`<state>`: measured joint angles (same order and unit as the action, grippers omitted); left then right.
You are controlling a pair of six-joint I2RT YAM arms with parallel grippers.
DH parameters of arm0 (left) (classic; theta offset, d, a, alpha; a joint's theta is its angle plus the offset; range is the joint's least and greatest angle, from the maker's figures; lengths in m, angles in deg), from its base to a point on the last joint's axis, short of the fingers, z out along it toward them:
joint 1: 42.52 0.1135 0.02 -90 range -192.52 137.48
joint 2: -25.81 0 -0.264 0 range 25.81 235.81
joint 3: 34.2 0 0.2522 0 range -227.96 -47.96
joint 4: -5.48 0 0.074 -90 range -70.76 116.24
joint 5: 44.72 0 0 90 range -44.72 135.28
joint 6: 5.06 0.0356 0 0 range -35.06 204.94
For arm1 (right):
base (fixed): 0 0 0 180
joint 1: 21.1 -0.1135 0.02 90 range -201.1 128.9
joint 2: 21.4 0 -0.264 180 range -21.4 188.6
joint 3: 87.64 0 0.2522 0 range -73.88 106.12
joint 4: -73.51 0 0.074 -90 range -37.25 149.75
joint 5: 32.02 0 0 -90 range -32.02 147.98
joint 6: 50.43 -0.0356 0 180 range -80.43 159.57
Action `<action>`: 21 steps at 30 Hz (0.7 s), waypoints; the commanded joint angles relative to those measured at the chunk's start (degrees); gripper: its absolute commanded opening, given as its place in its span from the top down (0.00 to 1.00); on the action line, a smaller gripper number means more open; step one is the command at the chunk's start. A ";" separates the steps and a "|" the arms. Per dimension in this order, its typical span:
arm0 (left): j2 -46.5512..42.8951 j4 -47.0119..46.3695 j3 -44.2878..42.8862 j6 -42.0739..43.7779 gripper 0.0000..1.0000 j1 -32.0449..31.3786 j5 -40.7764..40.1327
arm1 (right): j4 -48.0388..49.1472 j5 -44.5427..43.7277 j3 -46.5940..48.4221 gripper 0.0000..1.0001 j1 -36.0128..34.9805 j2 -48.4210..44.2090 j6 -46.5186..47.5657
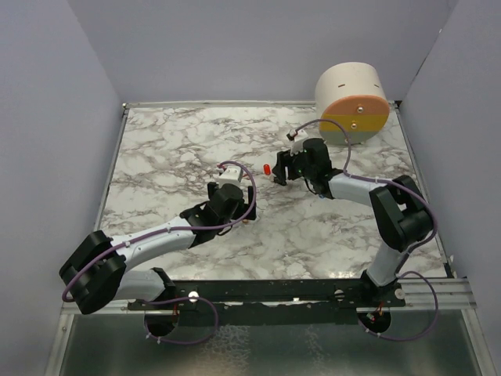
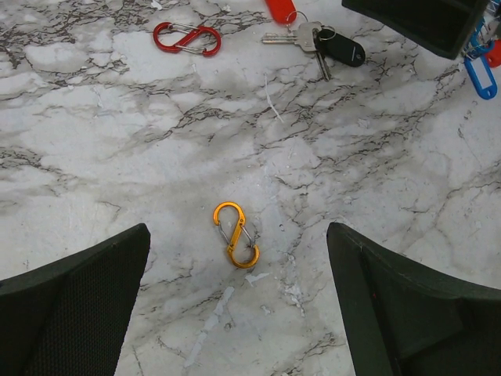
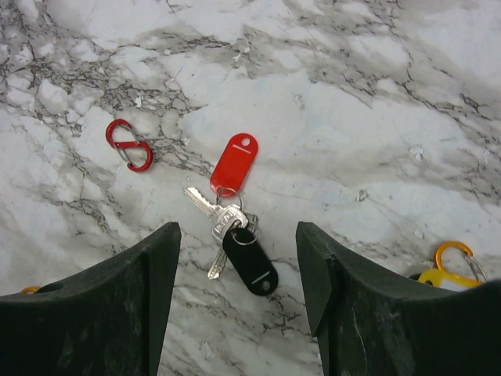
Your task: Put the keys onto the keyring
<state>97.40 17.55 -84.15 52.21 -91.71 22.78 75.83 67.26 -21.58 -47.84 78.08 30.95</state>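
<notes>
**Both hands open over the bench, keys lying loose**

Landmark: the keys (image 3: 218, 220), a small bunch of silver keys on a split ring, flat on the marble bench (image 1: 156, 157). A red tag (image 3: 234, 163) and a black tag (image 3: 250, 262) hang on the same ring. Red tag points away from the right wrist camera, black tag towards it.

Right hand (image 3: 237, 235): fingers (image 3: 102, 313) apart, nothing between them. Hovers directly over the keys, which show in the gap. The tips do not touch the bench.

Left hand (image 2: 237, 231): fingers (image 2: 78, 305) spread wide, gripping nothing. Sits well to the near-left of the keys in the top view.

Red clip (image 3: 130, 145): S-shaped wire keyring clip, flat on the bench. Near the keys, left of the red tag in the right wrist view, not touching.

Orange clip (image 2: 236, 235): same S shape, alone on the bench, well apart from the keys on their near side. Shows between the left fingers, untouched.

Blue tag (image 2: 479, 74): right of the keys in the left wrist view, partly hidden by the right hand.

Tagged orange clip (image 3: 455, 254): against a yellow tag (image 3: 440, 276), well right of the keys, edge of frame.

Round drum (image 1: 352, 102): far right of the keys, at the back corner.
</notes>
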 commanded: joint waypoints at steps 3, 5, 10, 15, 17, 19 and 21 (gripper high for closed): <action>-0.66 -1.43 0.85 0.36 0.03 0.72 -0.97 | -4.13 4.74 8.41 0.39 0.12 6.31 4.68; -0.58 -1.51 0.90 0.43 0.03 0.94 -0.69 | -5.14 5.66 10.18 0.39 0.11 8.24 5.40; -0.40 -1.80 1.07 0.57 0.03 1.52 -0.05 | -6.70 7.70 12.62 0.41 0.11 11.45 6.49; -0.27 -2.16 1.23 0.64 0.03 1.81 0.40 | -7.35 9.08 13.40 0.43 0.11 13.35 6.83; -0.18 -2.22 1.29 0.69 0.03 1.95 0.54 | -7.66 9.64 13.57 0.45 0.11 13.91 6.94; -0.14 -2.27 1.38 0.70 0.03 1.99 0.63 | -7.57 10.02 13.68 0.46 0.12 14.37 6.95; -0.14 -2.42 1.53 0.65 0.03 2.08 0.70 | -7.62 10.44 13.84 0.47 0.13 14.73 6.91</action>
<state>97.40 16.69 -83.25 52.34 -90.09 22.91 68.74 75.10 -9.63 -47.73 91.55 36.93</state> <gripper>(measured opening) 0.969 0.540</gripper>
